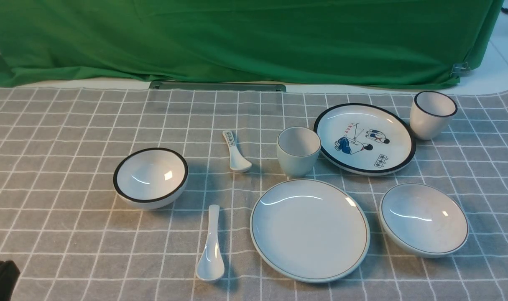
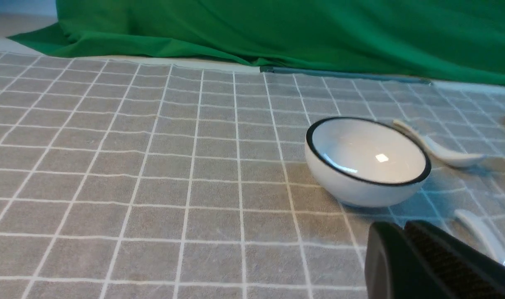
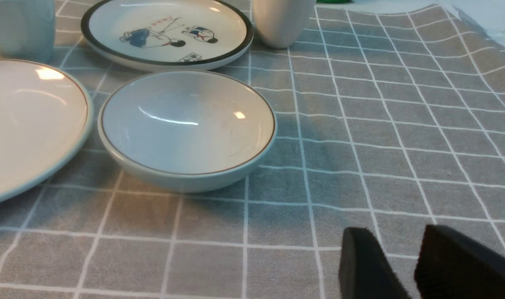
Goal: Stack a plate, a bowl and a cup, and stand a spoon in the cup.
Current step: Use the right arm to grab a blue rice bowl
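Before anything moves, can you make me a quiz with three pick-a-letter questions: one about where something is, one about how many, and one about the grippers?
1. Where is the cartoon plate?
A) Inside the wide bowl
B) Between the two cups
C) Under the green cloth

2. How many spoons are there?
A) One
B) Four
C) Two

3. How is the right gripper?
A) Open and empty
B) Holding a cup
C) Shut on a spoon

1: B, the cartoon plate sits between the pale grey-green cup and the black-rimmed cup.
2: C, one plain spoon and one with a printed handle.
3: A, the right gripper shows a gap between its fingers, with nothing in it.
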